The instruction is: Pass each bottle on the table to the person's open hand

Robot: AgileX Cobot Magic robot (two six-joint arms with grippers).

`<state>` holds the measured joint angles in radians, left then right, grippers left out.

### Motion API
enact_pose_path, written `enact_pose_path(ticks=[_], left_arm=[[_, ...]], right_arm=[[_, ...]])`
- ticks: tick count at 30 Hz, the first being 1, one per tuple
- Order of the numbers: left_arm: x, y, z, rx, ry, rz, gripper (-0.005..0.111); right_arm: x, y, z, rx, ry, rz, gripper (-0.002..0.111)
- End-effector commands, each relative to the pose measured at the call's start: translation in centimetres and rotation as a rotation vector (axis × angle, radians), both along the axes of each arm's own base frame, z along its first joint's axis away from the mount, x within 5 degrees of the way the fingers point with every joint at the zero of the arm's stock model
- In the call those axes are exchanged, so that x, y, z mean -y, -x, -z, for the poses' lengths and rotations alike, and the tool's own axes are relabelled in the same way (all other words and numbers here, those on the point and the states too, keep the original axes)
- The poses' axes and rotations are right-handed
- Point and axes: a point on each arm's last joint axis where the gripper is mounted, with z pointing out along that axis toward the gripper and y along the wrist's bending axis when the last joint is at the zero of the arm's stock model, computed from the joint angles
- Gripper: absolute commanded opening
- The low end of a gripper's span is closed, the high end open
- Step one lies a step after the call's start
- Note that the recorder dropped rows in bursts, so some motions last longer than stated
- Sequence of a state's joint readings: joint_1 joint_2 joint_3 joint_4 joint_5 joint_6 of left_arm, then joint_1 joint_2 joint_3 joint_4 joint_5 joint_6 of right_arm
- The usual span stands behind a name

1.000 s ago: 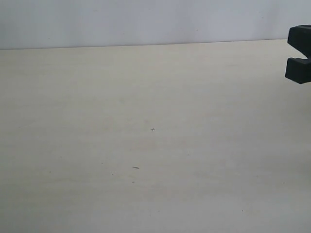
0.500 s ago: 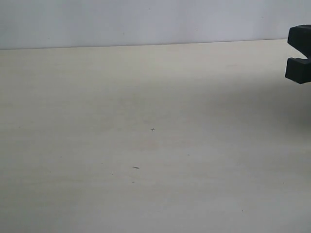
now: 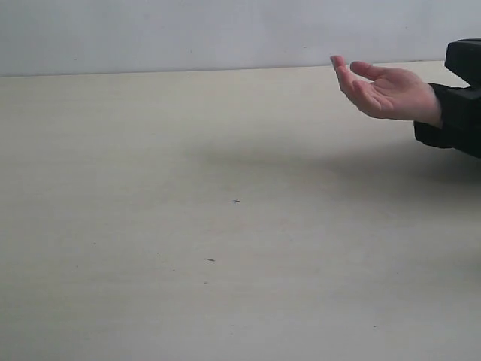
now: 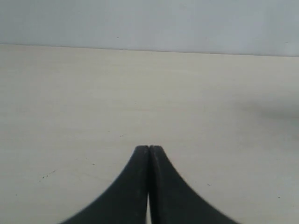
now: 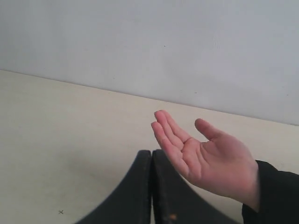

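Observation:
No bottles show in any view. The person's open hand (image 3: 383,92) reaches in from the right, palm up, above the far right of the pale table (image 3: 225,150). A black sleeve (image 3: 455,120) covers the wrist. In the right wrist view the hand (image 5: 210,161) hovers just beyond and beside my right gripper (image 5: 152,151), which is shut and holds nothing. My left gripper (image 4: 149,147) is shut too, empty, over bare table (image 4: 93,93). In the exterior view only a black part of my right arm (image 3: 464,56) shows at the right edge, behind the sleeve.
The tabletop carries only a few tiny dark specks (image 3: 210,260) and a small cross mark (image 3: 237,201). A plain pale wall (image 3: 225,30) stands behind the table's far edge. The hand's shadow (image 3: 323,162) falls on the table below it.
The person's hand has come in from the right, palm up, and now covers the lower part of the black arm piece. Neither gripper has moved.

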<state>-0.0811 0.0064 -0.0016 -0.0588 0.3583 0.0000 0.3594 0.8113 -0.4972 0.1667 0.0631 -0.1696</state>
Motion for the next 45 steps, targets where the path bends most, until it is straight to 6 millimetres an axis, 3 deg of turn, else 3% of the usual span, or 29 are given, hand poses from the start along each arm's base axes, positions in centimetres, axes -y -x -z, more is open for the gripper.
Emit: enact_pose_path(ticks=[1, 9, 16, 21, 26, 32, 35, 40, 45], left_arm=[[0.0, 0.0, 0.0, 0.010, -0.003, -0.004, 0.001], [0.0, 0.0, 0.0, 0.010, -0.003, -0.004, 0.001], [0.0, 0.0, 0.0, 0.010, -0.003, -0.004, 0.001], [0.0, 0.0, 0.0, 0.010, -0.003, -0.004, 0.001], [0.0, 0.0, 0.0, 0.010, -0.003, -0.004, 0.001], [0.0, 0.0, 0.0, 0.010, -0.003, -0.004, 0.001], [0.0, 0.0, 0.0, 0.010, -0.003, -0.004, 0.001], [0.0, 0.0, 0.0, 0.010, -0.003, -0.004, 0.001], [0.0, 0.0, 0.0, 0.010, -0.003, -0.004, 0.001]], right_arm=[[0.0, 0.1, 0.0, 0.008, -0.002, 0.000, 0.000], [0.4, 1.0, -0.9, 0.075, 0.027, -0.014, 0.000], [2.0, 3.8, -3.0, 0.220, 0.013, 0.028, 0.000], [4.4, 7.8, -4.3, 0.325, 0.000, 0.151, 0.000], [5.6, 12.7, -5.7, 0.551, -0.021, 0.260, 0.000], [5.7, 14.3, -5.8, 0.620, -0.029, 0.262, 0.000], [5.7, 13.6, -4.9, 0.573, -0.026, 0.261, 0.000], [6.0, 13.5, -1.6, 0.552, 0.021, 0.295, 0.000], [6.0, 12.0, 2.0, 0.440, 0.032, 0.309, 0.000]])
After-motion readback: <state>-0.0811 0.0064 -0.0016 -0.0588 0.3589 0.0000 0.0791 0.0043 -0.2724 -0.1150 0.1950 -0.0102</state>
